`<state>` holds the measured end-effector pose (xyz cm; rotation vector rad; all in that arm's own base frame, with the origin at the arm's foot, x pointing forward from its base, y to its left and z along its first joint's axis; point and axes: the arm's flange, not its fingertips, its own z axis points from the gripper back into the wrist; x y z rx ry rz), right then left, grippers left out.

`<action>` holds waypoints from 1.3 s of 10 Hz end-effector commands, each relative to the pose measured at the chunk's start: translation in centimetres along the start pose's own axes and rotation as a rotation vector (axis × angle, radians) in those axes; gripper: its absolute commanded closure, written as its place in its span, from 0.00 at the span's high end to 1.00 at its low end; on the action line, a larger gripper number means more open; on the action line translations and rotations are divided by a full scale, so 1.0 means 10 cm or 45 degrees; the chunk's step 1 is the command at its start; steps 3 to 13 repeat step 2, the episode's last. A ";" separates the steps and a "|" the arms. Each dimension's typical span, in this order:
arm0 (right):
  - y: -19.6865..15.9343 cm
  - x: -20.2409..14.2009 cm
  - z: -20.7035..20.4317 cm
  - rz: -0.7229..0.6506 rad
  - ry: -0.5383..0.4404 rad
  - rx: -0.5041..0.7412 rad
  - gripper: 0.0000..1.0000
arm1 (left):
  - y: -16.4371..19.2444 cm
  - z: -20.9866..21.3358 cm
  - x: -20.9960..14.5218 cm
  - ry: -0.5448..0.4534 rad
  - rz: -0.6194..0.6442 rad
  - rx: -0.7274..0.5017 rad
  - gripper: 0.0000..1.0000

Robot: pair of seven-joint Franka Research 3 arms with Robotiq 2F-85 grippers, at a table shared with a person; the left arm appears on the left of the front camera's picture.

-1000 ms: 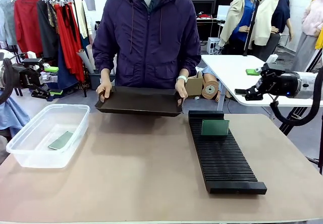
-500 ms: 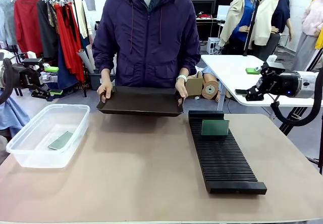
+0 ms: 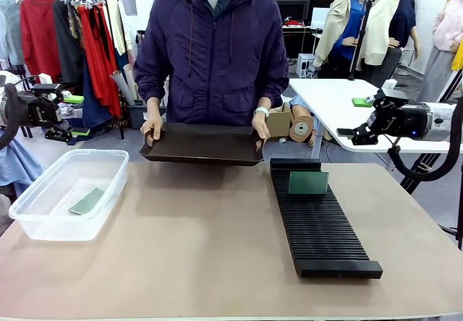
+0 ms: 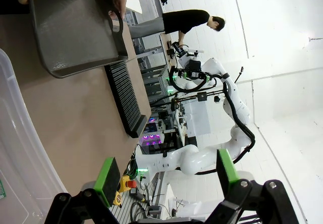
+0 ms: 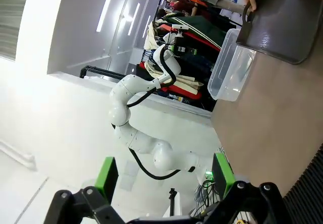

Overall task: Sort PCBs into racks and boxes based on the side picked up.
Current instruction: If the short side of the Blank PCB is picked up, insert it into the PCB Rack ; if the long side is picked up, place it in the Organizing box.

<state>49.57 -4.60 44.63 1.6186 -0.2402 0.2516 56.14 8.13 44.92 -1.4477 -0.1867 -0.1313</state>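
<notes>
Left gripper (image 3: pixel 75 115) is parked off the table's left edge, fingers spread apart with nothing between them. The left wrist view shows the same: green pads (image 4: pixel 107 178) wide apart, just air in the gap. Right gripper (image 3: pixel 358 117) hangs off the table's right side, up behind the rack's far end, jaws also apart and empty.

Using the black slotted rack (image 3: pixel 318 220) as the landmark — it runs front to back on the right half of the table (image 3: pixel 210 241). One green board (image 3: pixel 308 183) stands upright in the slots near the rack's far end, below and a bit left of the right gripper, well apart from it. Way over to the left of the rack sits the clear plastic tub (image 3: pixel 69 192), just below the left gripper, and there's a second board (image 3: pixel 87 201) lying flat on the tub's bottom — not touching either gripper.

To the left of the rack's far end, the person holds a shallow black tray (image 3: pixel 202 145) by both ends, one hand (image 3: pixel 150 129) on each side, lifted off the table at its far edge.
</notes>
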 end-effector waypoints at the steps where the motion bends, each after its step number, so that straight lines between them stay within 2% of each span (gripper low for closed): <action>1: 0.01 0.00 0.00 0.032 -0.001 0.003 1.00 | -0.02 0.01 -0.01 0.000 -0.011 -0.003 1.00; 13: 0.01 0.00 0.00 0.032 -0.001 0.003 1.00 | -0.02 0.01 -0.01 0.000 -0.011 -0.003 1.00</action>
